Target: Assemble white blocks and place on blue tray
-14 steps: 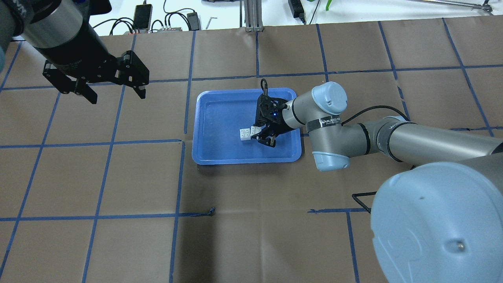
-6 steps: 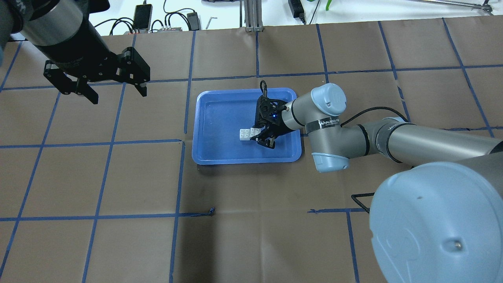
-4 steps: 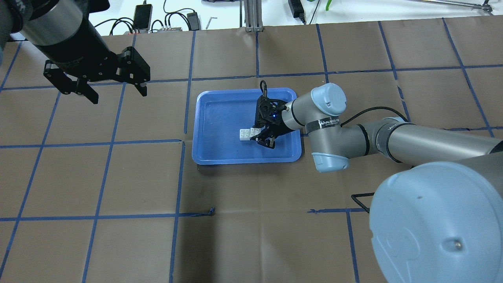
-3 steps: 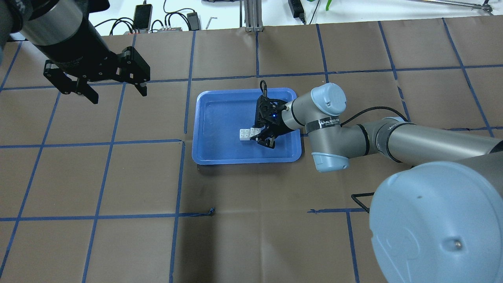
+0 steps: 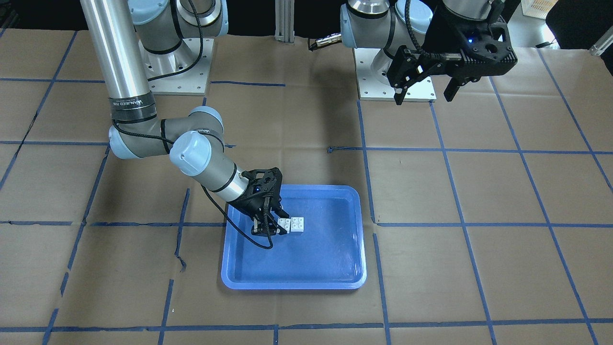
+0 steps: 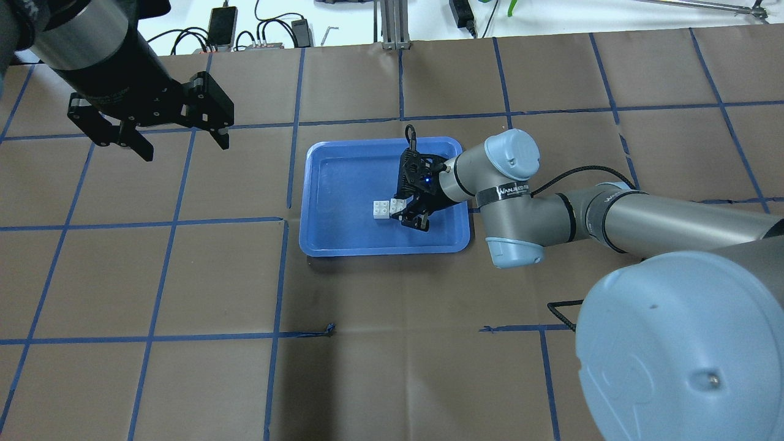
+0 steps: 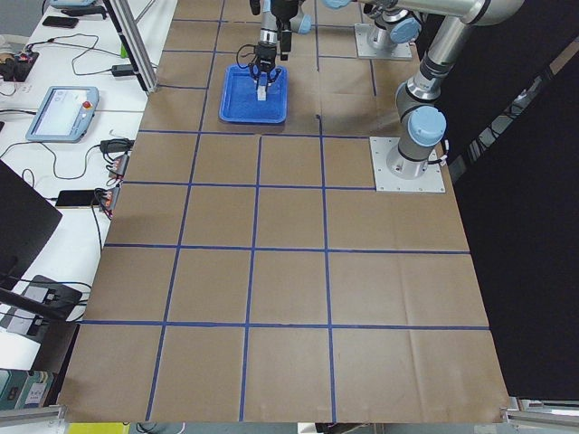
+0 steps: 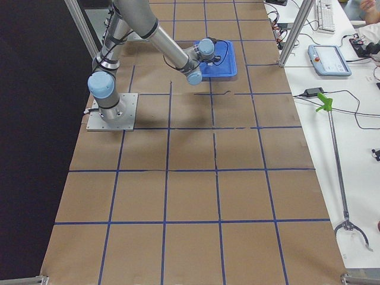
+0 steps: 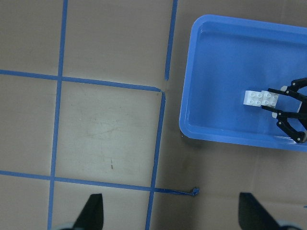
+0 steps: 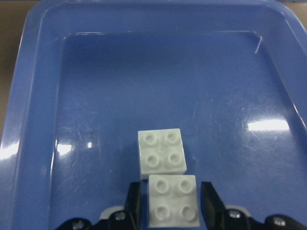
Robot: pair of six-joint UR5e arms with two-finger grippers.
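Two white blocks (image 10: 161, 152) lie touching, slightly offset, studs up, on the floor of the blue tray (image 10: 144, 72). They also show in the front view (image 5: 292, 224) and the overhead view (image 6: 384, 209). My right gripper (image 10: 170, 206) is low in the tray (image 6: 349, 184), its fingers either side of the near block with thin gaps, slightly open. My left gripper (image 6: 184, 150) is open and empty, high over the table's left side, well away from the tray (image 5: 292, 286). The left wrist view shows the blocks (image 9: 260, 98) in the tray (image 9: 216, 72).
The table is brown paper with a blue tape grid. Cables, a phone and adapters lie beyond the far edge (image 6: 245, 30). Both arm bases (image 5: 392, 76) stand at the robot's side. A loose tape scrap (image 6: 329, 331) lies in front of the tray.
The right gripper has barely moved, and its fingers have eased apart a little. The left arm has barely moved.
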